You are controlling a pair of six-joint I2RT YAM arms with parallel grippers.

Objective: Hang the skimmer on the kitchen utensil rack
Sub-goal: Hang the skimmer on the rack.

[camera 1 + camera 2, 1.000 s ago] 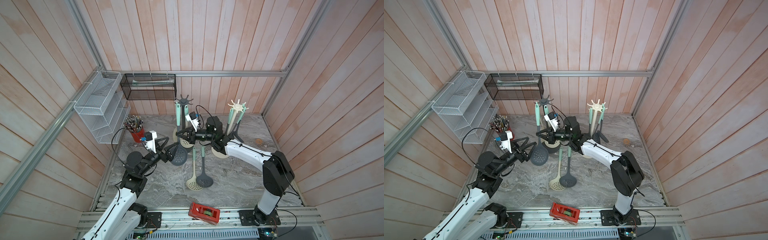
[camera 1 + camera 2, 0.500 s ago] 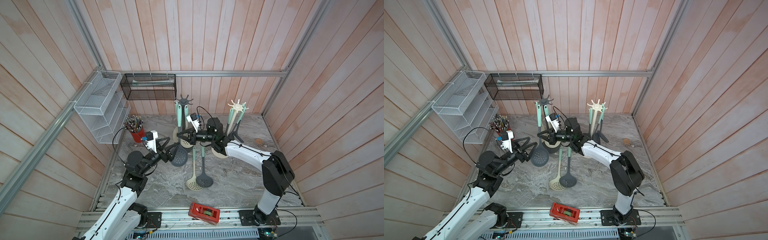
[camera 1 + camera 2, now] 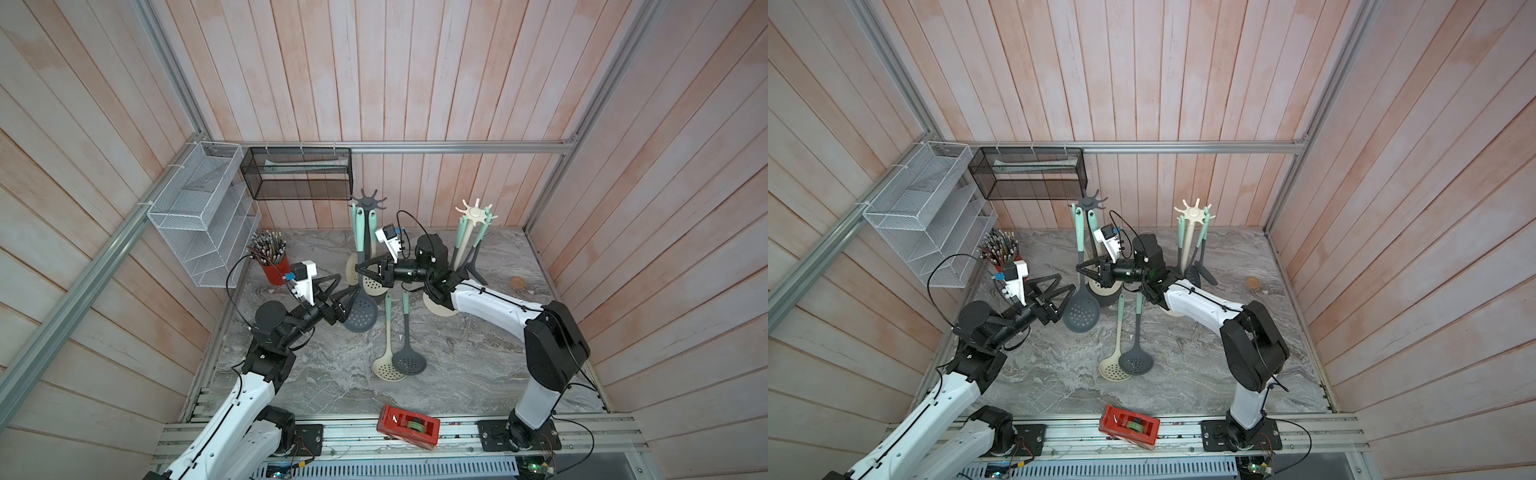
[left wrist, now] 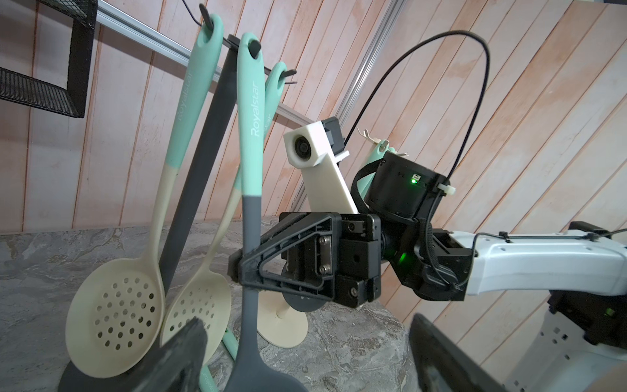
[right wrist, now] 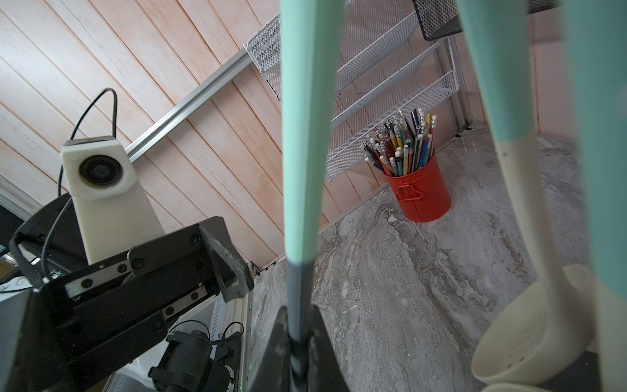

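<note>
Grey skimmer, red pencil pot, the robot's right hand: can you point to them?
grey skimmer [image 3: 360, 318]: in a top view, middle of its holey bowl.
red pencil pot [image 5: 422, 195]: right wrist view, its red side.
right hand [image 3: 360, 270]: in a top view, between its fingertips.

Near right of the table [image 3: 478, 365]: bare marble was found open. Centre: two loose skimmers [image 3: 409, 360] were laid side by side. Far centre: the dark rack [image 3: 367, 202] was hung with cream skimmers [image 4: 115, 305] and a grey skimmer [image 3: 360, 316]; its near side was crowded by the left gripper [image 3: 349, 283] and right gripper [image 3: 360, 269], nearly tip to tip. Far right: the cream rack [image 3: 473, 212] was hung with tools. Far left was taken by a pencil cup [image 3: 275, 270]; the near edge by a tape dispenser [image 3: 408, 427].
</note>
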